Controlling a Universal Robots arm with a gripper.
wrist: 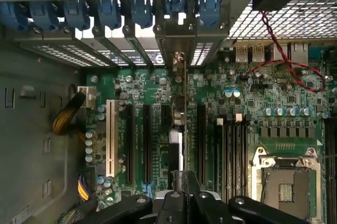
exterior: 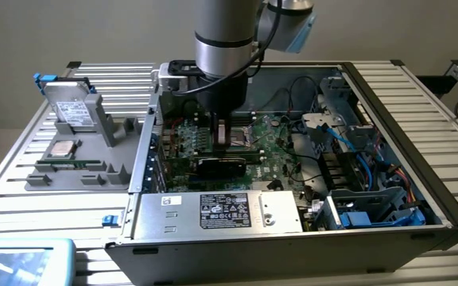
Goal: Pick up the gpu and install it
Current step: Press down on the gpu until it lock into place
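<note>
Grey metal computer case is being seen lying open on a slatted table, with a green motherboard, a silver power supply, and blue and black cables held inside. A grey parts tray is being seen at the exterior view's left, with a silver hard drive standing in it and a processor lying flat. The gpu is being seen edge-on, as a thin upright card, standing over the black expansion slots with its bracket at the rear slot openings. The arm is being held vertically above the board, reaching down into the case. The gripper is being kept pressed closed, holding nothing.
</note>
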